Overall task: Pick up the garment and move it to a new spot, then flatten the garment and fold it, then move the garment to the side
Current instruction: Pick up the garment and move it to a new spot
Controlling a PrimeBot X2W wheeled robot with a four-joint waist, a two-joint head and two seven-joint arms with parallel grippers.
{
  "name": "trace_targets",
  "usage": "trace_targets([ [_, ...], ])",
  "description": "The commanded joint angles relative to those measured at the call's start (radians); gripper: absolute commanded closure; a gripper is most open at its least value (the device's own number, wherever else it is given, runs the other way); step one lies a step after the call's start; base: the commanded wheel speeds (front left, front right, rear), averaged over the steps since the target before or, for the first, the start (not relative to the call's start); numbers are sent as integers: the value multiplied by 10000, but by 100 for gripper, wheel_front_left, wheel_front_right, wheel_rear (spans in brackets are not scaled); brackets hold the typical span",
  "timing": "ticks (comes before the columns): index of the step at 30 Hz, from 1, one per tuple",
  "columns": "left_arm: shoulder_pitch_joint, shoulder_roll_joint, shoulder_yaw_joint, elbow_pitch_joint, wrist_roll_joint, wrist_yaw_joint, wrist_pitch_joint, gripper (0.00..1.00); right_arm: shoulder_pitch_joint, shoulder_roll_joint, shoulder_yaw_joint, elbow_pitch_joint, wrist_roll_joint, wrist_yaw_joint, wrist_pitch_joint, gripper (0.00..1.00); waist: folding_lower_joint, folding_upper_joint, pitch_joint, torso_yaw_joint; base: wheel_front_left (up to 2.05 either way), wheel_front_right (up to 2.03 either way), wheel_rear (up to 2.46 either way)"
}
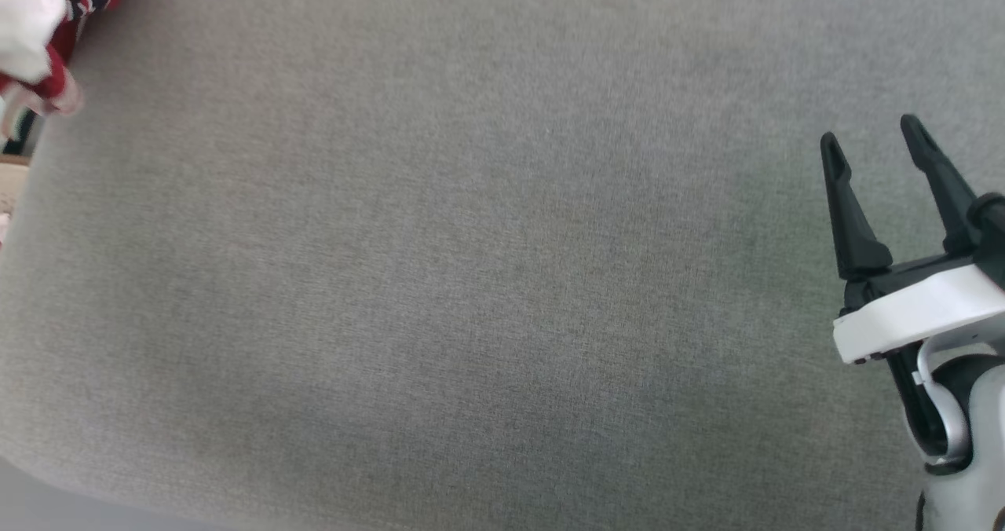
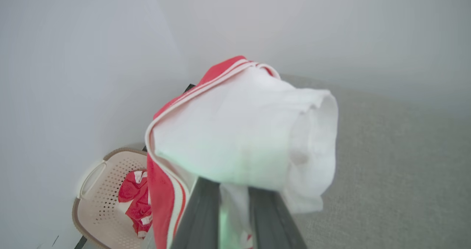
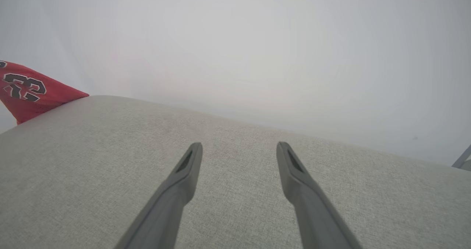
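Left tool (image 2: 234,190) is pinched narrow on the garment (image 2: 239,131), which is bunched at the far-left corner of the bench (image 1: 502,280). Right tool (image 1: 870,134) is wide and empty, over the bench at near right. The fabric looks light, limp and probably slippery. I'd grip the striped trim, not mid-panel.

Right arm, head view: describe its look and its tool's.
The right tool has two long, tapering matte black fingers on a black base, above a white bar-shaped crosspiece. Below, a curved silvery bracket joins a pale grey forearm.
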Motion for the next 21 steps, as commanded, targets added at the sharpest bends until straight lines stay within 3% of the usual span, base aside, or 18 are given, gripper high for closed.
trace_targets([
  [1,-219,114,-71,-137,21,-21,-60,100,131,55,-26,58,65,-3,-92,0,-1,0,-284,56,0,0,0],
  [11,-755,825,-1438,-2052,-330,-26,434,100,281,449,-189,593,190,-1,-669,0,-1,0,-1135,75,0,0,0],
  [21,-429,1378,-2807,-5046,-1281,-26,1625,100,267,761,-618,773,148,-3,-1134,0,-1,0,-1474,-406,0,0,0],
])
